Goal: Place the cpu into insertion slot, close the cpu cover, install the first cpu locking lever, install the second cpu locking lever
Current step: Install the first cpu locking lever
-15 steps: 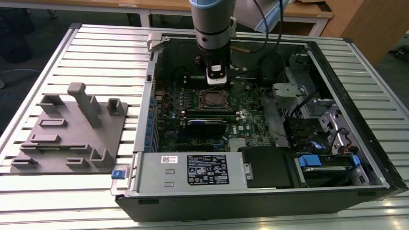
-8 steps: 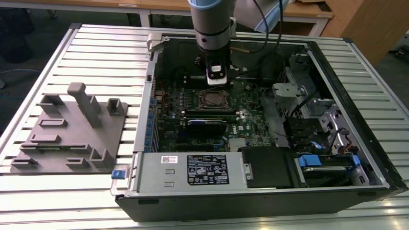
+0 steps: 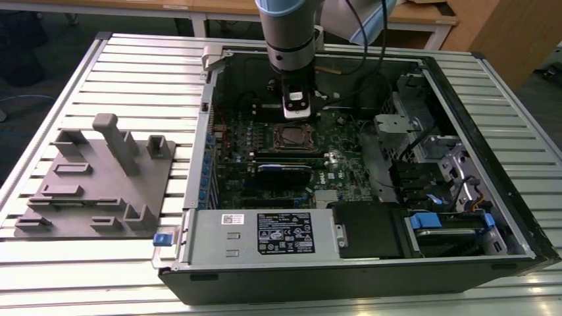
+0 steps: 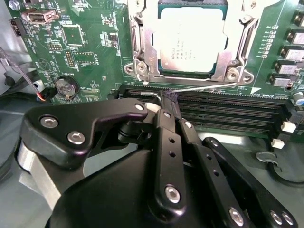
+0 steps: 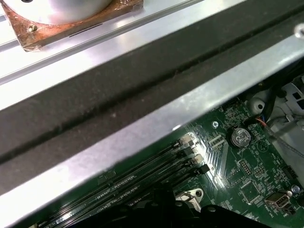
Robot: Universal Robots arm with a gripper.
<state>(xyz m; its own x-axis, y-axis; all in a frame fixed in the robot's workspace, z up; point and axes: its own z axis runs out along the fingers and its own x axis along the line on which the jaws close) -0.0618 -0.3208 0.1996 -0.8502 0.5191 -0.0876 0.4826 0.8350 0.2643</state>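
Observation:
The cpu (image 4: 190,40), with its pale silvery top, lies flat in the insertion slot (image 3: 294,137) on the green board. The silver cpu cover (image 4: 140,42) lies down around it as a frame. A thin wire locking lever (image 4: 209,87) runs along the socket's edge nearest the memory slots. My gripper (image 4: 167,97) has its black fingers (image 4: 164,123) drawn together, shut, and the tips sit at the hooked end of that lever. In the exterior view the gripper (image 3: 297,113) hangs inside the open case, just behind the socket.
Long black memory slots (image 4: 228,107) lie right beside the fingertips. A coin battery (image 4: 65,87) sits on the board nearby. A black card (image 3: 283,170), the power supply box (image 3: 263,230) and drive bays (image 3: 439,171) crowd the case. A grey fixture plate (image 3: 97,191) rests on the table at the exterior view's left.

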